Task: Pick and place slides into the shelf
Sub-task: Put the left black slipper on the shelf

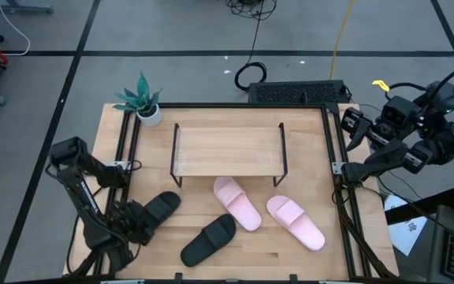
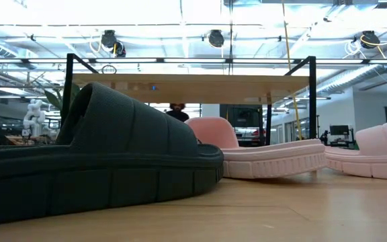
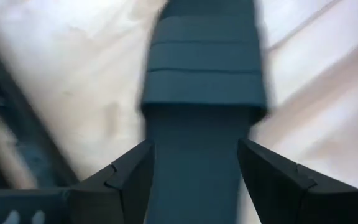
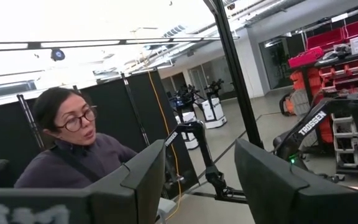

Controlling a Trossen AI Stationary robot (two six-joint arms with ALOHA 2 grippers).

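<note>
Clearly "TROSSEN" marks a distant arm beyond the right gripper.

Your left arm: folded low at the near left corner of the table, forearm reaching inward, left gripper down at the tabletop; its fingers stand one on each side of a black slide, part open at its heel end. Your right arm: parked off the table's right edge, raised, right gripper with fingers spread, nothing between them.
</note>
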